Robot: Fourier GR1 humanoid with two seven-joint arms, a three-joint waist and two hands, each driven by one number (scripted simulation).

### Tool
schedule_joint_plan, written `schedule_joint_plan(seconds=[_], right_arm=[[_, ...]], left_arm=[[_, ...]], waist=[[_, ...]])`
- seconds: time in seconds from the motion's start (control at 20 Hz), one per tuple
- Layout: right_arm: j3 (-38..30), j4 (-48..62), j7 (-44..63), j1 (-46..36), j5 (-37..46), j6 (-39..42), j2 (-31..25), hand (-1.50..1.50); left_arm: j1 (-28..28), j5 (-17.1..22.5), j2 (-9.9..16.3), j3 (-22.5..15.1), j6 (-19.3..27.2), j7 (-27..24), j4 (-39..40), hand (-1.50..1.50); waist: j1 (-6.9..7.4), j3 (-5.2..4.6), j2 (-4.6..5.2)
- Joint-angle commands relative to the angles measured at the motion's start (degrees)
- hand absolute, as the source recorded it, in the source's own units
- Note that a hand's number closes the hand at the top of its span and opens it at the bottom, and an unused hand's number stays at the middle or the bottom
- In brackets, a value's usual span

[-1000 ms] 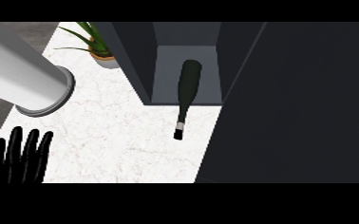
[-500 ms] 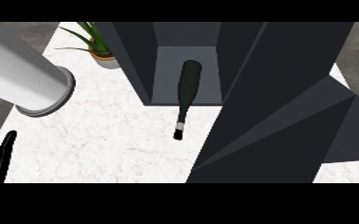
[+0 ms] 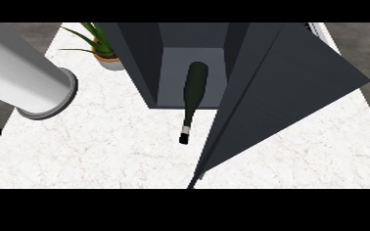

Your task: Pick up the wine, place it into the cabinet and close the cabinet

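Observation:
The dark green wine bottle lies on its side, its base inside the open dark grey cabinet. Its neck and cap stick out over the white marble counter toward me. The cabinet door stands ajar to the right of the bottle. The door's lower corner reaches the picture's bottom near the middle. Neither hand shows, and nothing holds the bottle.
A large grey-white cylinder slants in from the upper left and ends over the counter. A small potted plant stands at the back left, beside the cabinet's left wall. Bare counter lies in front of the cabinet and right of the door.
My left hand, at the lower left a second ago, has slipped out of view. The door panel has turned, uncovering counter at the right. The bottle has not moved.

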Motion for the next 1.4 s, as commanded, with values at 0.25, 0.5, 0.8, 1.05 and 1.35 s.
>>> schedule_joint_plan(seconds=[0.25, 0.5, 0.8, 1.05, 1.35], right_arm=[[6.20, 3.01, 5.54, -17.33, 4.31, -10.44, 3.72, 1.50], [3.58, 11.18, 2.27, -24.66, -1.97, -15.68, 3.59, 1.50], [-2.06, 18.05, 1.38, -37.19, -9.53, -20.11, 3.64, 1.50], [-11.76, 32.20, -2.21, -51.96, -16.73, -21.36, 3.94, 1.50], [-18.89, 48.26, -8.67, -61.93, -16.42, -14.74, 4.04, 1.50]], left_arm=[[-0.44, 2.59, -0.29, 2.01, -4.37, 3.13, -0.36, -1.50], [-2.83, 0.60, -1.48, 0.03, -2.59, 4.25, -0.78, -1.50], [-6.31, 0.79, -3.43, -0.63, -0.08, 6.15, -0.14, -1.50], [-7.88, -0.68, -5.19, -1.88, 1.17, 7.07, 0.30, -1.50], [-8.98, 0.56, -5.39, 0.71, 0.70, 9.25, 1.22, -1.50]], waist=[[0.90, -0.04, 0.22], [1.96, -0.02, 0.59], [2.20, -0.04, 0.84], [2.08, 0.06, 0.98], [1.46, 0.09, 0.95]])
